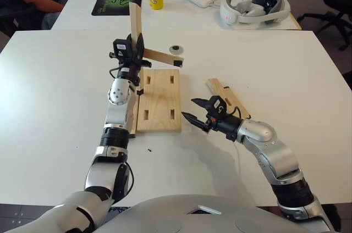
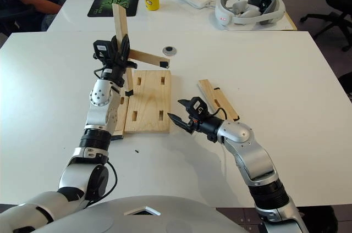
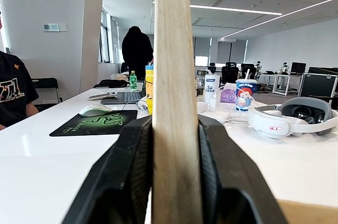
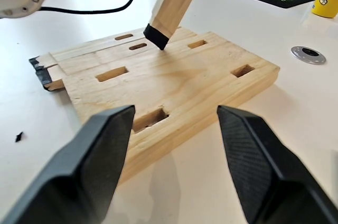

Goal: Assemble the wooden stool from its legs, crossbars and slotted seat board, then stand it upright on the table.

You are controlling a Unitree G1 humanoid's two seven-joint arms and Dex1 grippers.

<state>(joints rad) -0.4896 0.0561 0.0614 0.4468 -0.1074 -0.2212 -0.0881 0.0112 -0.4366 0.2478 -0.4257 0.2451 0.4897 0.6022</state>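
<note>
The seat board [image 1: 159,100] lay flat on the bench [image 1: 55,79], slots up. The left pincer [image 1: 136,49] was clamped on a leg [image 1: 135,21], held nearly upright with its black foot at the board's left edge. A bar [image 1: 163,56] stuck out sideways from it above the board's far end. The right pincer [image 1: 188,107] stood part open just beside the board's near right corner. Two slats [image 1: 227,96] lay further right.

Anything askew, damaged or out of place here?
The leg in the left end effector leans, its black tip beside a slot of the seat board, not in it. Another wooden piece sticks out slanted from the leg above the board's far edge, and a small black fleck lies on the table.
</note>
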